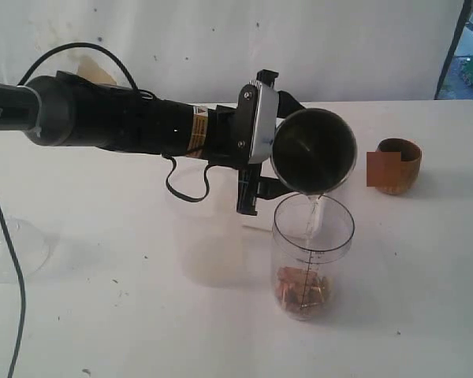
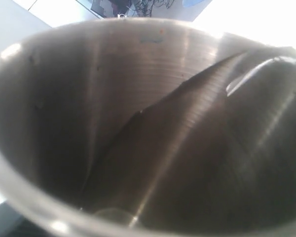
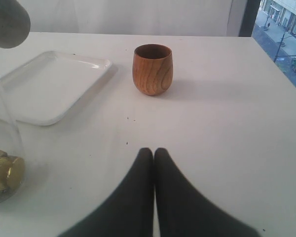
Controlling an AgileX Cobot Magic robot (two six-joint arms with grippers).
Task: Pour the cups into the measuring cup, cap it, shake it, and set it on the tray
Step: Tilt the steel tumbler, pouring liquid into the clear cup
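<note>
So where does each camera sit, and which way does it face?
Exterior: off the arms, facing the white table; left hand tips a shiny steel tumbler over a clear measuring cup.
Left wrist: on that arm, looking into the tumbler; no hand.
Right wrist: behind its shut black hand, facing a brown wooden cup and white tray.
Exterior and right wrist share the wooden cup.

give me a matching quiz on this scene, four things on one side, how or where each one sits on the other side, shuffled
Things
1. steel tumbler
2. measuring cup
3. wooden cup
4. tray

States
A. upright on the table, apart from the other vessels
B. white, lying flat on the table
C. held tilted in the air, mouth over another vessel
D. upright, with brownish pieces at its bottom

Pairs: 1-C, 2-D, 3-A, 4-B
</note>
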